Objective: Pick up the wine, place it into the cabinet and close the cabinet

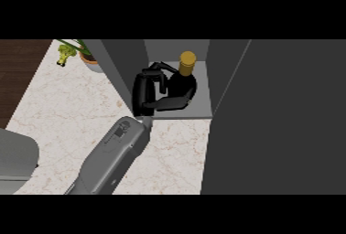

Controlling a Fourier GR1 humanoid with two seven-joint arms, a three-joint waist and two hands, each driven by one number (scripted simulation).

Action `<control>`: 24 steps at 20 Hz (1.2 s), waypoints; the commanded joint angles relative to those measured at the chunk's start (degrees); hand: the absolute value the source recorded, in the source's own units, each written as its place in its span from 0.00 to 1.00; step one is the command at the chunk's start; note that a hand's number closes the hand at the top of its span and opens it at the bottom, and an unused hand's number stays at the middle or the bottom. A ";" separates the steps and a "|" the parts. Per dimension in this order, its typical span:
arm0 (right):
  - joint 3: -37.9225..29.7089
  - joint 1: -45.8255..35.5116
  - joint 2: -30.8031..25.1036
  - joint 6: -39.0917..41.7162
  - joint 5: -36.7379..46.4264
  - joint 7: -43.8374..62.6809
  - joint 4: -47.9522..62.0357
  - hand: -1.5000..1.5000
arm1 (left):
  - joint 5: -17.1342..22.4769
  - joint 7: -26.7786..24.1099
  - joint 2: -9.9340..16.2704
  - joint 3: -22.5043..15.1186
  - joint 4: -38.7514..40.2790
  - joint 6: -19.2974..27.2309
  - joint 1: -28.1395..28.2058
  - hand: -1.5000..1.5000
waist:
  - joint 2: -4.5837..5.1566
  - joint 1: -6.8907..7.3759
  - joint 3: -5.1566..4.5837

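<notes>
The wine bottle [184,82], dark with a gold cap, stands upright inside the open cabinet [177,113], on its pale floor. My left hand [145,89] reaches in from the lower left. Its fingers curl round the far side of the bottle and its thumb crosses the near side, so the lower part of the bottle is partly hidden. The cabinet's dark door [283,119] stands open and fills the right of the view. My right hand does not show.
A potted plant [82,55] stands on the marble counter [61,105] just left of the cabinet's side wall [125,68]. A pale grey rounded shape [15,155] sits at the lower left edge. Dark wood borders the counter at the far left.
</notes>
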 commanded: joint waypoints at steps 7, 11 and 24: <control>-2.10 0.24 -0.46 0.01 -7.09 3.89 -6.16 0.00 | 4.60 0.54 0.00 1.45 10.85 -2.41 -7.58 1.00 | 0.07 -0.53 -0.01; -2.18 6.14 1.42 2.32 -5.58 -4.12 -2.72 0.00 | 1.90 -0.91 0.00 3.98 14.08 -2.91 -8.21 1.00 | 0.01 -0.10 0.04; -1.48 1.96 0.61 1.75 -6.15 0.29 -4.01 0.00 | 1.57 -12.26 1.55 12.01 31.25 -3.78 -19.48 1.00 | 0.33 -0.73 -0.01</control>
